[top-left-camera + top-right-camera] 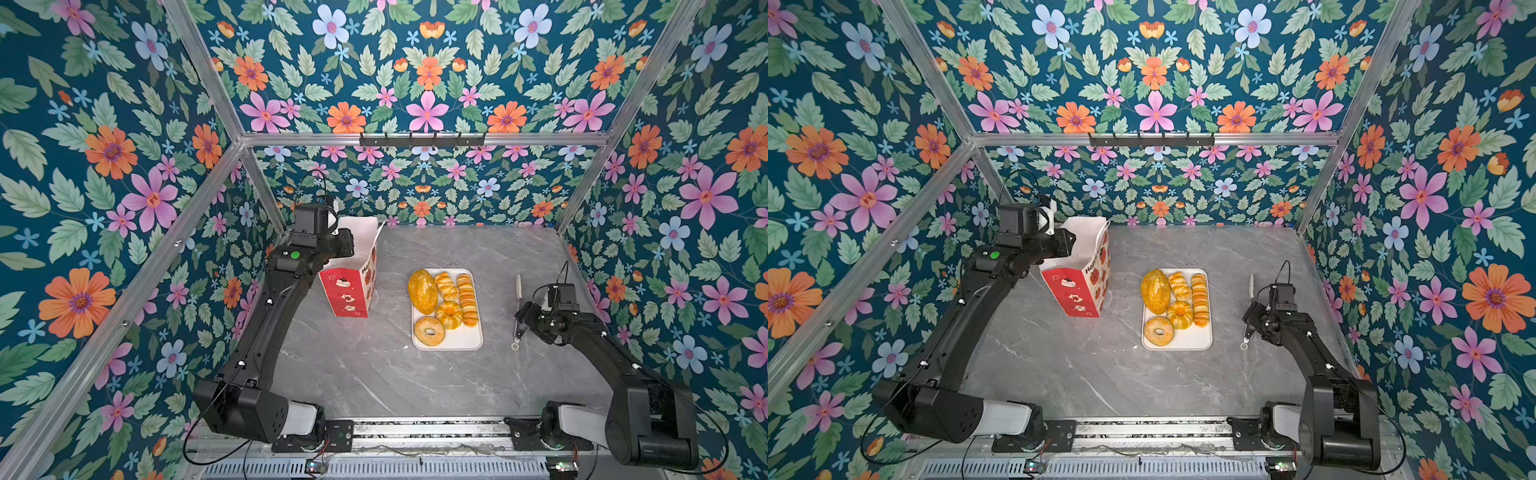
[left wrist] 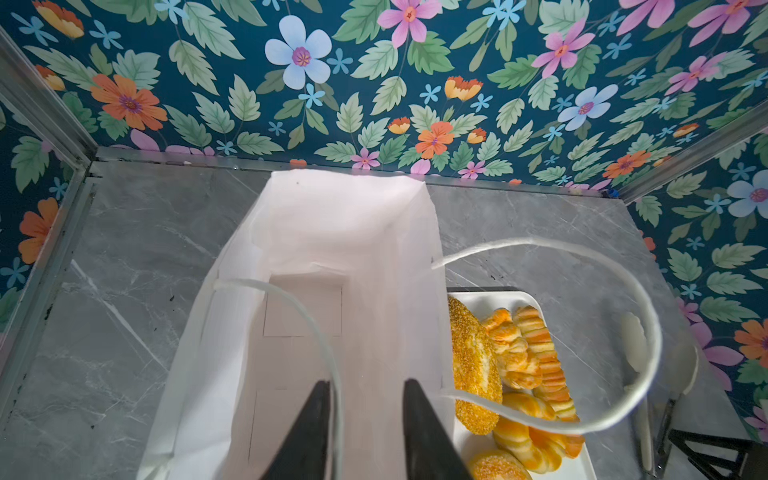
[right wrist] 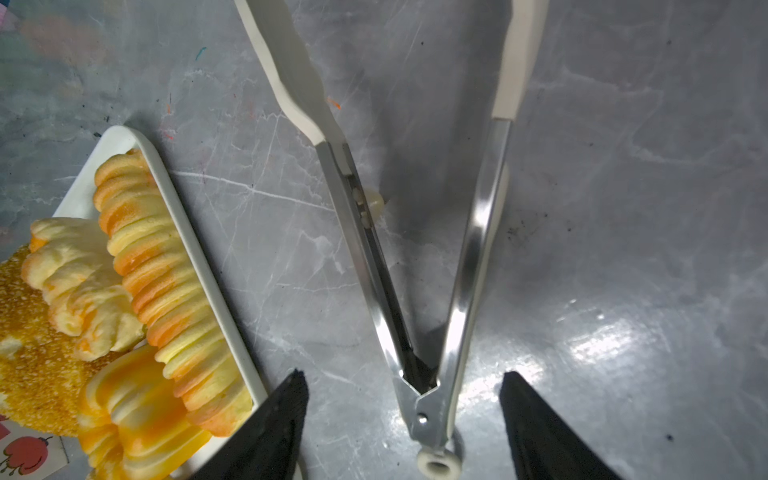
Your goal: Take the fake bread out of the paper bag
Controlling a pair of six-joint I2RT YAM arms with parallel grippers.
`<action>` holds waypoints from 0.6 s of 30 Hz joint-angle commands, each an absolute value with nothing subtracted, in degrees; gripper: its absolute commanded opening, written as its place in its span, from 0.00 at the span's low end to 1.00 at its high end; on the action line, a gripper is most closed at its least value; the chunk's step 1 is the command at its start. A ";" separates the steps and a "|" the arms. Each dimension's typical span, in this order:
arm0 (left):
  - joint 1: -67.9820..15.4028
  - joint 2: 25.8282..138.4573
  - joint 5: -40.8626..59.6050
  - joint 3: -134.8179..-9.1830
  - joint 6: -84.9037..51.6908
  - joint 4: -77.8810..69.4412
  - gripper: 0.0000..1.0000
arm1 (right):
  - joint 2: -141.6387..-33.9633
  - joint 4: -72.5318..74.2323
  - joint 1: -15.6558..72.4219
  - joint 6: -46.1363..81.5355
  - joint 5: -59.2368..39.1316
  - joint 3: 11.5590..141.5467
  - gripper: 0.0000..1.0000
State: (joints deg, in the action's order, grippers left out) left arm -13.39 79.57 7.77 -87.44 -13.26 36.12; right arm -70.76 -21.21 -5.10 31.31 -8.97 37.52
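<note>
The red paper bag (image 1: 349,295) (image 1: 1077,291) stands upright at the back left, mouth open. In the left wrist view only its white lining (image 2: 316,232) and bare bottom show, no bread inside. My left gripper (image 2: 366,382) hangs over the mouth, open, one cord handle (image 2: 307,316) lying along a finger. The fake bread lies on the white tray (image 1: 465,343): seeded loaf (image 1: 422,291), twist (image 1: 446,285), ridged loaf (image 1: 467,299), fluted ring (image 1: 449,314), bagel (image 1: 429,331). My right gripper (image 3: 404,374) is open low over the table, right of the tray.
Metal tongs (image 3: 469,249) (image 1: 516,328) with white tips lie spread on the grey marble table between my right fingers, untouched. The bag's other cord handle (image 2: 648,324) loops out toward the tray (image 2: 490,299). Floral walls close the table on three sides.
</note>
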 commanded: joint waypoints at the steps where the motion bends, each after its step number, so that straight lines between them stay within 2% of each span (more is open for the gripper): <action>1: -12.81 79.07 5.23 -87.62 -12.49 36.45 0.58 | -70.58 -20.31 -5.05 30.94 -9.45 37.36 0.75; 4: -12.52 78.42 4.75 -87.89 -12.31 36.71 0.78 | -70.53 -20.05 -5.09 31.02 -9.73 37.18 0.75; 9: -12.29 76.84 2.85 -89.47 -12.40 37.49 0.98 | -70.49 -19.95 -5.11 30.95 -10.02 37.09 0.74; 18: -12.22 71.59 -2.30 -94.06 -11.05 40.97 1.00 | -68.65 -20.83 -5.10 30.89 -9.49 37.11 0.74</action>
